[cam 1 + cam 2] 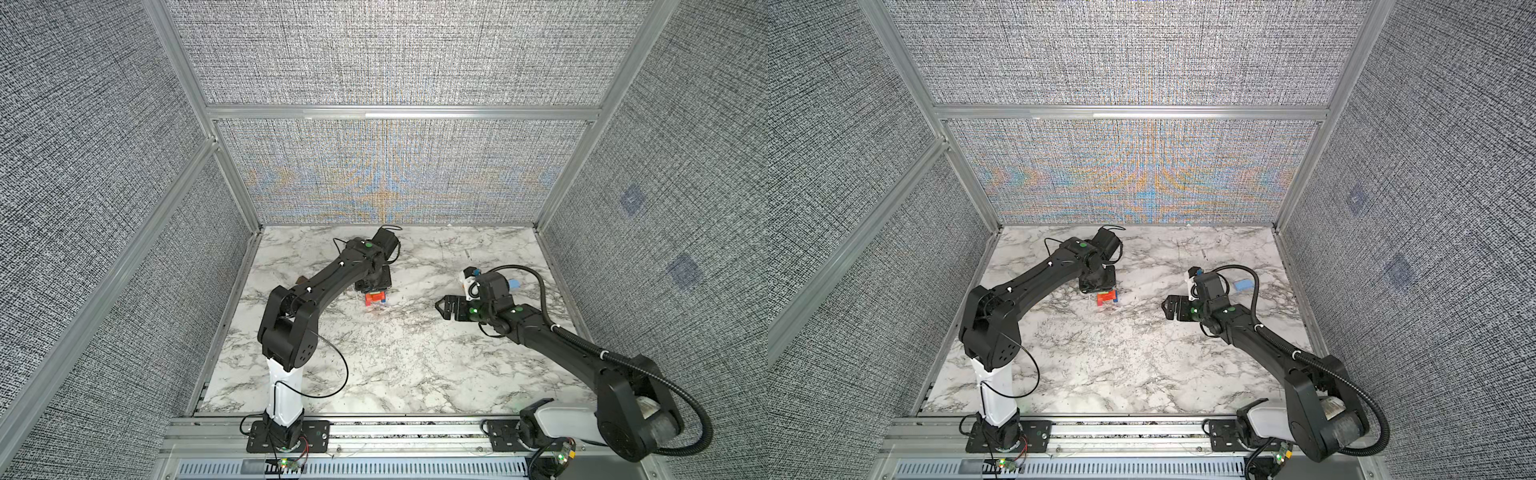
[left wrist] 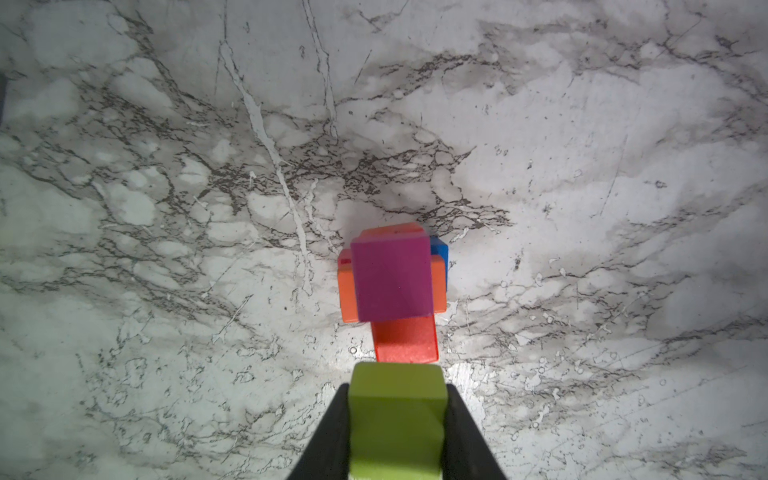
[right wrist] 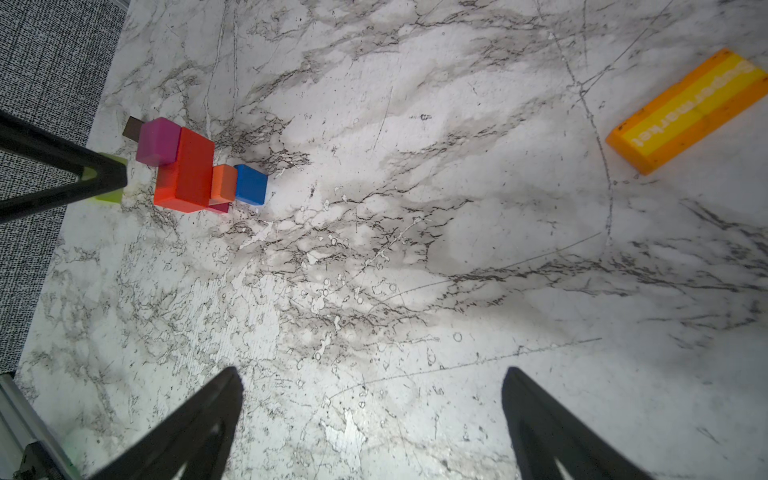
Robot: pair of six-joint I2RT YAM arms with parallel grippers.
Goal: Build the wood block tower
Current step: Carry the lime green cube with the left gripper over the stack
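Nearest, the right gripper [image 3: 372,374] is seen with its jaws spread wide and nothing between them, held over bare white marble-patterned tabletop [image 3: 415,270]. Farther in, the tower [image 1: 376,298] is found near the table's middle. It is a stack several levels high in which a blue and a crimson block are at the bottom, a small orange block [image 3: 223,181] and then a red wooden brick are laid over them, and a magenta cube [image 2: 390,278] is set on top. Just beyond it, a lime-green wooden cube [image 2: 397,419] is clamped in the left gripper [image 2: 397,390], held close to the stack and not yet placed. A dark brown block [image 3: 133,128], a light blue block [image 1: 1243,285] and a long orange-and-yellow lettered brick [image 3: 685,112] are left loose on the table. The build is judged to be over halfway done
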